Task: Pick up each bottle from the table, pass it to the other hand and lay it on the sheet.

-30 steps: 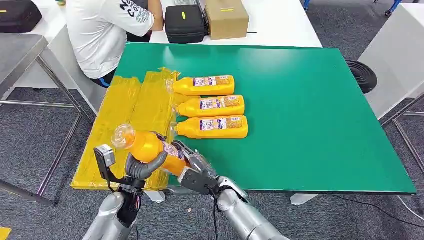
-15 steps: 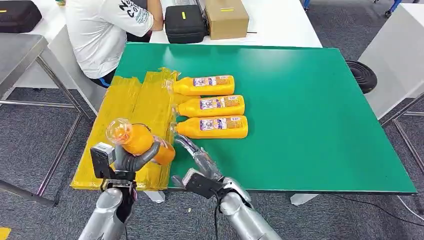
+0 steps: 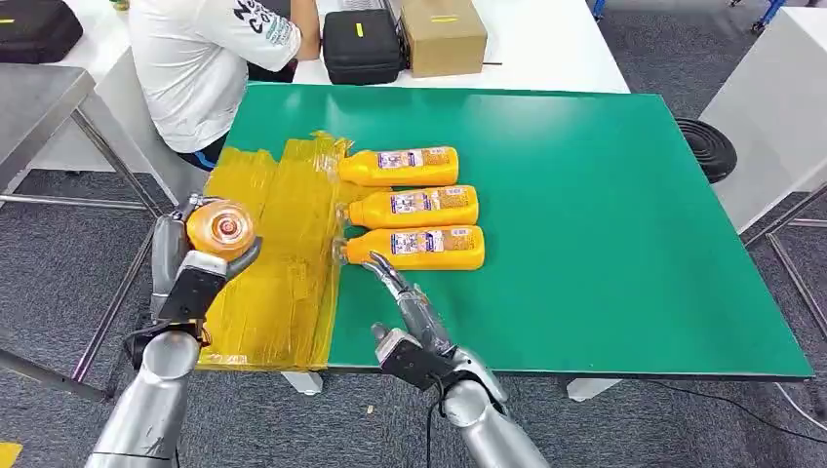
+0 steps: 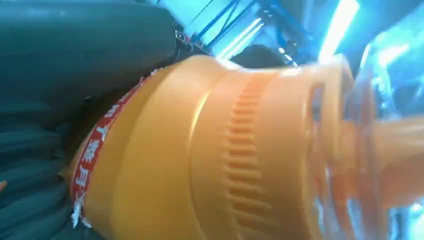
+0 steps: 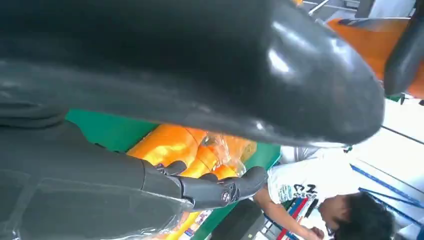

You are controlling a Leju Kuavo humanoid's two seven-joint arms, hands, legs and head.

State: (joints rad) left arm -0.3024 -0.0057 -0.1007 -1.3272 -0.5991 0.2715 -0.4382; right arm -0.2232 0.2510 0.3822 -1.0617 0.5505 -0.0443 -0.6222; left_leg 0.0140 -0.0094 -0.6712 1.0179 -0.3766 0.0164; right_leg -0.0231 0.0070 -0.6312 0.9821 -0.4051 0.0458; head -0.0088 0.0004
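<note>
Your left hand point(image 3: 200, 255) grips the bottle point(image 3: 220, 228) over the sheet's point(image 3: 273, 292) left edge; lowered here, it could roll off; right hand point(image 3: 405, 297) is empty, fingers straight

Green worktop point(image 3: 605, 214). Glossy yellow sheet point(image 3: 283, 263). Three orange bottles point(image 3: 414, 207) with blue-and-white labels; a fourth orange bottle point(image 3: 220, 227) carries a red band with white characters. Silver arms, dark grey hands. Grey speckled floor point(image 3: 59, 263).
</note>
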